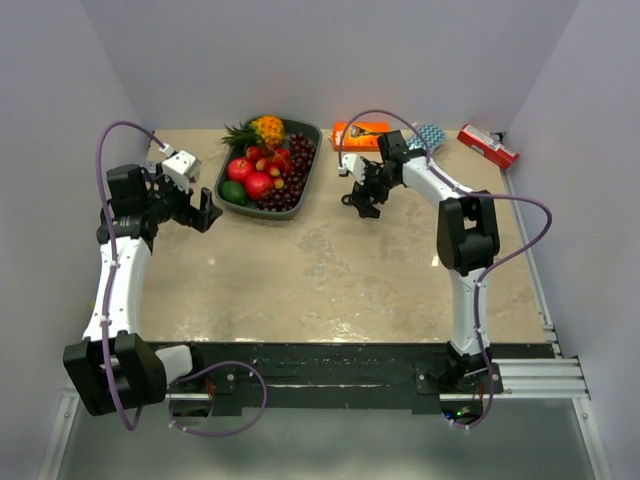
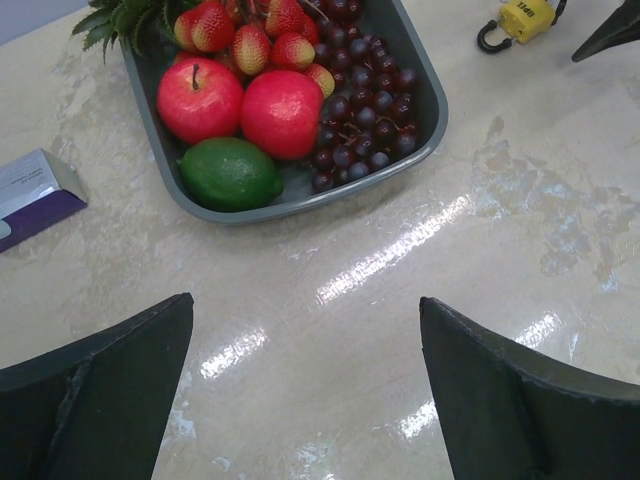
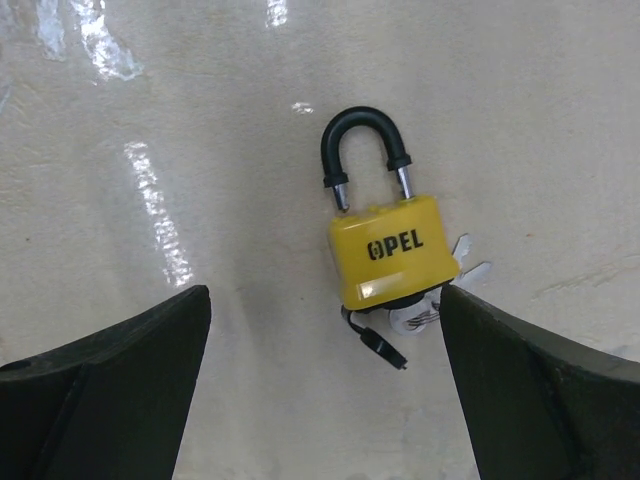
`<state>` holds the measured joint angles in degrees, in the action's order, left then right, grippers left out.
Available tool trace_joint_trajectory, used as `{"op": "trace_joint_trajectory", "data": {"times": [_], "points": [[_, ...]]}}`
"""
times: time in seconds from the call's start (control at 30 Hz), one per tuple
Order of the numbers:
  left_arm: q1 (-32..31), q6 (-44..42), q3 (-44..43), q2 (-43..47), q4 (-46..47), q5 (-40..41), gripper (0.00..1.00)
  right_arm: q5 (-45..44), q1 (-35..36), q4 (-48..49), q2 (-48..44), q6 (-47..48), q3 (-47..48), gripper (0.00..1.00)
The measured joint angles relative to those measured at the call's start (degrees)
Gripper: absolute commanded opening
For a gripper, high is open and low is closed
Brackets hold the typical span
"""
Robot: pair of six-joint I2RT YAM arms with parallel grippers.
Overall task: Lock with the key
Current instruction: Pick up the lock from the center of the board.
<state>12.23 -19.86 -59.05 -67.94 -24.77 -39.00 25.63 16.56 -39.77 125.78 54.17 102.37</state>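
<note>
A yellow padlock with a black shackle lies flat on the beige table, shackle pointing away from my right wrist. Silver keys poke out from under its right side. Another silver key part and a small black tab sit at its bottom end. My right gripper hovers open over the table, and the lock's lower end lies just inside its right finger. The padlock also shows far off in the left wrist view. My left gripper is open over bare table, holding nothing.
A grey tray of fruit stands at the back between the arms; its rim is just ahead of my left gripper. A white and purple box lies to the left. An orange packet, a patterned packet and a red box lie along the back.
</note>
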Motion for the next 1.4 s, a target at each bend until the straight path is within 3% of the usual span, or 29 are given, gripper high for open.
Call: {"op": "trace_joint_trajectory", "data": {"times": [0.43, 0.63, 0.77, 1.1, 1.23, 1.4], "points": [[0.0, -0.5, 0.0, 0.13, 0.35, -2.05, 0.99, -0.02, 0.0, -0.13, 8.11, 2.95, 11.08, 0.92], [0.0, -0.24, 0.0, 0.13, 1.14, -2.75, 0.99, -0.04, -0.02, -2.89, 9.92, 4.63, 11.69, 0.81], [0.0, -0.24, 0.0, 0.11, 1.36, -2.78, 0.99, -0.48, -0.07, -4.59, 9.92, 5.53, 11.85, 0.69], [0.0, -0.26, -0.26, -2.34, 1.4, -4.83, 0.98, -0.46, -0.33, -6.54, 9.77, 5.6, 12.04, 0.03], [-0.96, 0.02, -1.44, -3.45, 0.96, -6.86, 0.88, 0.13, -0.26, -5.95, 6.64, 2.69, 8.41, 0.0], [-7.39, 2.69, -3.26, -5.86, 0.76, -10.58, 0.82, 2.73, 0.74, -5.75, -5.9, -0.74, 1.36, 0.0]]}}
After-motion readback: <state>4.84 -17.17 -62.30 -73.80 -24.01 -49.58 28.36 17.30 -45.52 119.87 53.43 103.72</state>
